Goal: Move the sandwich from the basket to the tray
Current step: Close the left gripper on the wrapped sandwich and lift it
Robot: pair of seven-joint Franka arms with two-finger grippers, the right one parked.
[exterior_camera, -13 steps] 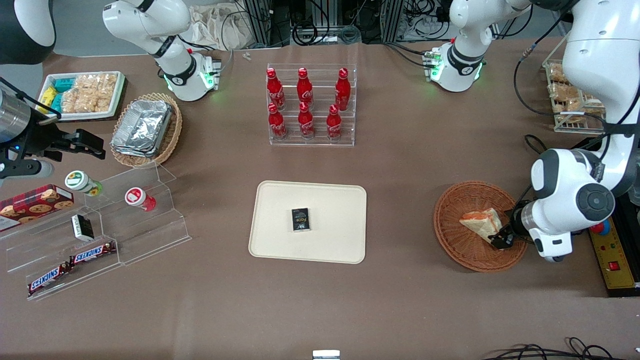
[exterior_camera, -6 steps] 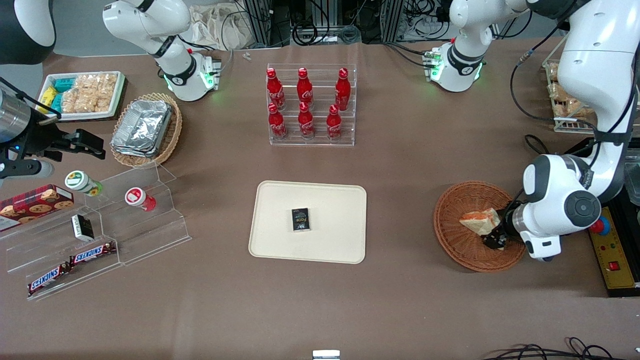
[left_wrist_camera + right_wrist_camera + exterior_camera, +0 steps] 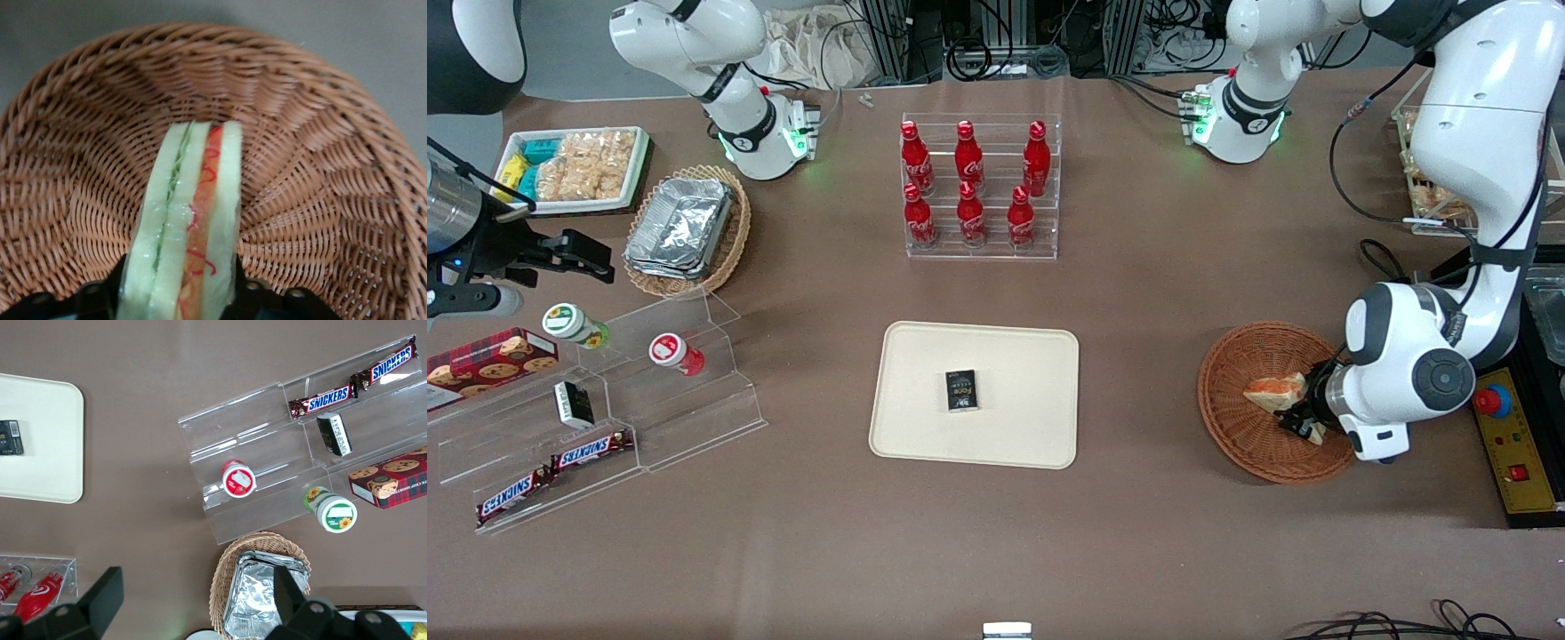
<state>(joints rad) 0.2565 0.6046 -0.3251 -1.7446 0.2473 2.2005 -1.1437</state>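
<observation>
So far not even the first part of the job can be judged as done: the small triangular wedge of pale bread with an orange-red filling, the sandwich, has its broad end between the closing black fingers of the left arm's gripper, while it is still in or over the round orange-brown woven wicker basket at the working arm's end of the table. In the wrist view the sandwich is seen edge-on, its layers upright, with the weave of the basket spread beneath it and a dark finger beside each face. Whether it has been raised fully clear of the weave cannot be told. The carry and the release are left: the large flat cream-coloured rectangular tray, well apart from the basket near the middle of the table, holds only a small black packet. Compared with the frame a second earlier, the gripper and wrist have been lowered toward the basket, and the sandwich appears shorter, as the gripper now covers more of it.
</observation>
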